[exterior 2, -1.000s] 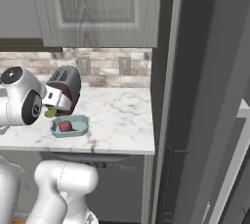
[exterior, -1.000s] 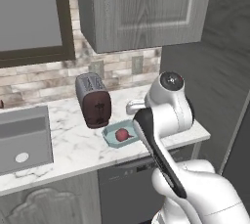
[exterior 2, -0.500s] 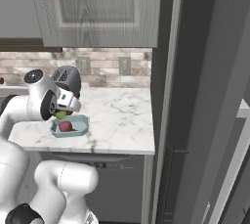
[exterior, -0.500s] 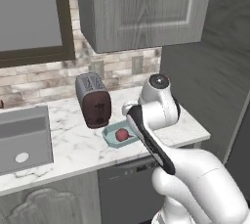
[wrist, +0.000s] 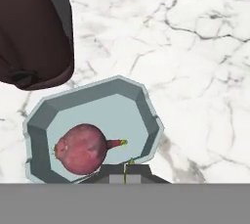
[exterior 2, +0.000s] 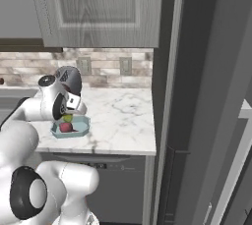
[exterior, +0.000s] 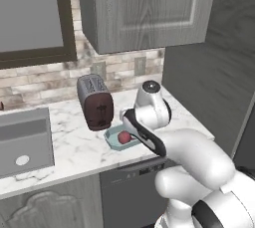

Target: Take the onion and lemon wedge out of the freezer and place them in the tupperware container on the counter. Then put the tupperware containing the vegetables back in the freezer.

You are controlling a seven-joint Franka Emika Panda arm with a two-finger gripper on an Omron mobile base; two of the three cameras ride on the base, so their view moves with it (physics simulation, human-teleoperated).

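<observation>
One onion point(wrist: 81, 149) sits in the tupperware container point(wrist: 141, 103), off toward one side of the tray, its little stem tip pointing across the pale teal floor. That leaves bare floor beside it, which looks to us like the room meant for the second item.

And here is that second item: in the right base view we see the lemon wedge point(exterior 2: 68, 119), a yellow-green speck right under our hand point(exterior 2: 69, 117), just above the onion point(exterior 2: 65, 127) and over the tupperware container point(exterior 2: 82, 130). In the hand view only a thin yellow-green sliver peeks up between the dark tips at the bottom, so we read the fingers as pressed together, pinching the wedge. We judge we are holding it over the tray so it falls inside the rim and not onto the marble.

The tray rests on the tabletop point(exterior: 60, 145), near its front edge and just beside the dark red toaster point(exterior: 95, 102), close but, as far as we can tell, not touching. From the left base view the onion point(exterior: 124, 137) shows red in the tray point(exterior: 112, 135), partly behind our arm.

The freezer point(exterior 2: 197, 96) stands tall and dark to the right of the tabletop point(exterior 2: 123, 121), well apart from the tray, waiting for the tray's return trip.

Writing, brands, labels? None that we can read on the toaster, tray or grey cabinets point(exterior: 144, 8).
</observation>
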